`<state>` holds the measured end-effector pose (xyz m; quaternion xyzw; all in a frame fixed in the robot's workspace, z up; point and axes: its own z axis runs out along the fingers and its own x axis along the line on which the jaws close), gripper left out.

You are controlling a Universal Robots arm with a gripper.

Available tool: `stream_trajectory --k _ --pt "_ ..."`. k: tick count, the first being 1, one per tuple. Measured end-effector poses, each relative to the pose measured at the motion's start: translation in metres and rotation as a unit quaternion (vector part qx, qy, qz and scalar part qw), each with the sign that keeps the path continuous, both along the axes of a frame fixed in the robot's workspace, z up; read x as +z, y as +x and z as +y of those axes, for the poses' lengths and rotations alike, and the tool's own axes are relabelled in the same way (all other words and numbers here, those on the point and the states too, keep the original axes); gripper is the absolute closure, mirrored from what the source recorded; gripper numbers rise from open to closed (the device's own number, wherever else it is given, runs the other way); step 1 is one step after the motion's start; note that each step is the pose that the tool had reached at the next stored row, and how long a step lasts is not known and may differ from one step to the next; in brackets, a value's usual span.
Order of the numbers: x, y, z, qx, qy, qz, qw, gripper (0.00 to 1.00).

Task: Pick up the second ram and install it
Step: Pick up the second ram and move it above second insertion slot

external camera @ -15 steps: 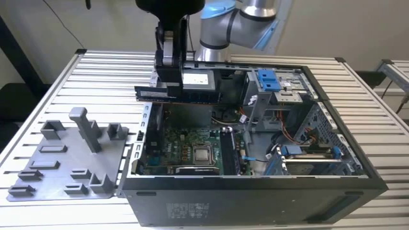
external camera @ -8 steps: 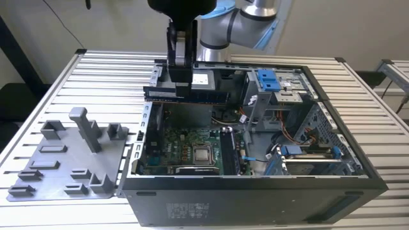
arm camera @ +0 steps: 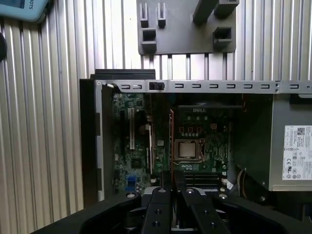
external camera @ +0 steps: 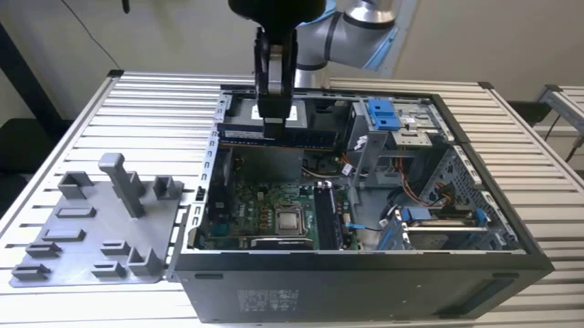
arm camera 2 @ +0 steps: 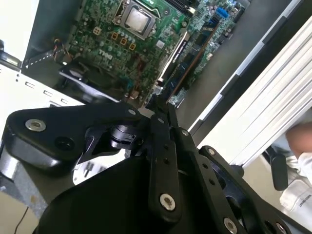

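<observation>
**One stick up in the air, slots a quarter turn off**

The gripper (external camera: 273, 130) is clamped on the second ram (external camera: 315, 137), pinching its top edge somewhere around mid-length. It hangs the stick over the far end of the open case (external camera: 365, 263), just in front of the power supply (external camera: 242, 116). The stick isn't touching the motherboard (external camera: 264, 205).

Orientation: it stands on edge (contacts presumably down). Its long axis runs from the exterior view's left to the exterior view's right. In the first wrist view it shows edge-on as a thin reddish line (arm camera: 170, 141) poking out from between the fingertips. The memory slots (external camera: 327, 219) sit just to the exterior view's right of the CPU (external camera: 290, 220). As far as I can tell they run near-to-far, so the stick is crosswise to them.

My read on doing this well:
- Get the long axis parallel to the slot while it's high, clear of the drive cage (external camera: 406, 140).
- Keep the stick plumb and match the notch.
- Press straight down so both ends seat together. Any tilt and one end probably dives first and binds.

I can't tell whether the slot latches are open, so I'd go gently.
</observation>
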<state>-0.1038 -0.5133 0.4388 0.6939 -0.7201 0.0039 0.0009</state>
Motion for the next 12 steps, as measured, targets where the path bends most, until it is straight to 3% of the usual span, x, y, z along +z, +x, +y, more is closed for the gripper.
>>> stream_trajectory --k 12 --pt "0.0001 0.0244 0.0000 0.000 -0.0001 0.0004 1.0000 0.86"
